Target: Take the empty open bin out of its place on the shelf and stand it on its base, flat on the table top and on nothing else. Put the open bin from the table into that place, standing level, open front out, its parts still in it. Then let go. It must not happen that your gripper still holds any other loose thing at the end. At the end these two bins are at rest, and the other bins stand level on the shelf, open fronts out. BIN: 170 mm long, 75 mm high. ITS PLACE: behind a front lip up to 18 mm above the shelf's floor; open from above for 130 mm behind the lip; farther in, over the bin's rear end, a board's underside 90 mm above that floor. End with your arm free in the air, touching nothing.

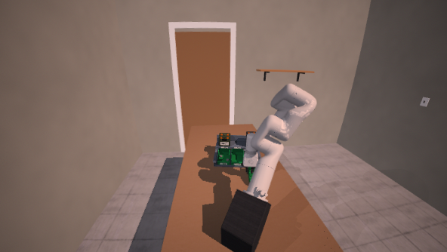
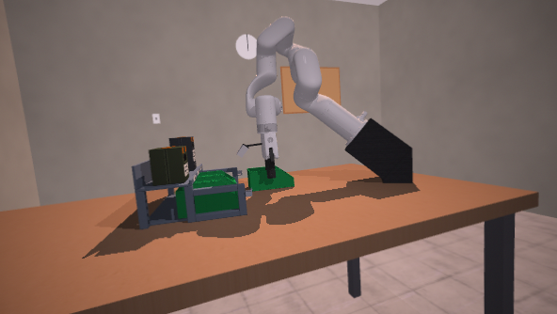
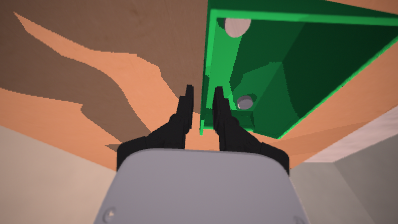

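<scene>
A green open bin (image 3: 290, 70) stands on the table top, with two grey round parts (image 3: 236, 26) inside it. My gripper (image 3: 203, 95) points down at its edge, partly open, one finger on each side of the bin's side wall, not clamped on it. In the exterior view the gripper (image 2: 270, 171) reaches down into that bin (image 2: 270, 180), just right of the shelf (image 2: 188, 193). Green bins (image 2: 212, 190) sit in the shelf's lower level. I cannot tell which of them is empty. In the top view the arm hides most of the table bin.
Two dark bins (image 2: 170, 164) stand on the shelf's upper board. The shelf also shows in the top view (image 1: 230, 151) at the table's far end. The arm's black base (image 2: 381, 152) stands on the table to the right.
</scene>
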`<state>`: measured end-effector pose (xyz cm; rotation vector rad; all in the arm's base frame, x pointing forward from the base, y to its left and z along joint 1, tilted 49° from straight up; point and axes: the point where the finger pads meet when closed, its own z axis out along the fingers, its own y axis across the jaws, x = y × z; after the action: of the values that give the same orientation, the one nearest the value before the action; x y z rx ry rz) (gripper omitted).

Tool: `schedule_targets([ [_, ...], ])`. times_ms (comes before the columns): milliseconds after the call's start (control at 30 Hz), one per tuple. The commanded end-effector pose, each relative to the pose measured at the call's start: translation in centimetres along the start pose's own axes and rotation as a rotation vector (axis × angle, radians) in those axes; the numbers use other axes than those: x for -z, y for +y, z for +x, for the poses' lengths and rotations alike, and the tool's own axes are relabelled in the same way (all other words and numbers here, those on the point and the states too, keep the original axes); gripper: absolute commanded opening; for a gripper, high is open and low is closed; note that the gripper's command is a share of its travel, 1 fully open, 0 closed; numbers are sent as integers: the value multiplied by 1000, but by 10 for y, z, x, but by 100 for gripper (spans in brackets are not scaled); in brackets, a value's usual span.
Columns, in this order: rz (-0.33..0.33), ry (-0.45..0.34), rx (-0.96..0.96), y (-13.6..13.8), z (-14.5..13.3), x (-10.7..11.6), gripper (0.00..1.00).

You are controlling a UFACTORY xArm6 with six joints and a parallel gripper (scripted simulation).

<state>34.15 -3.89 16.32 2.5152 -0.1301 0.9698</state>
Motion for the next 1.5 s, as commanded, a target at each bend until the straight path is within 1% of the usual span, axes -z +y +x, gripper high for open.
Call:
schedule_targets([
  [0,1,1,0,0,1,2,26],
  [567,1,1,0,0,1,18,26],
  [933,1,1,0,0,1,38,26],
  [1000,1,1,0,0,1,38,26],
  [1467,1,1,0,0,1,65,26],
])
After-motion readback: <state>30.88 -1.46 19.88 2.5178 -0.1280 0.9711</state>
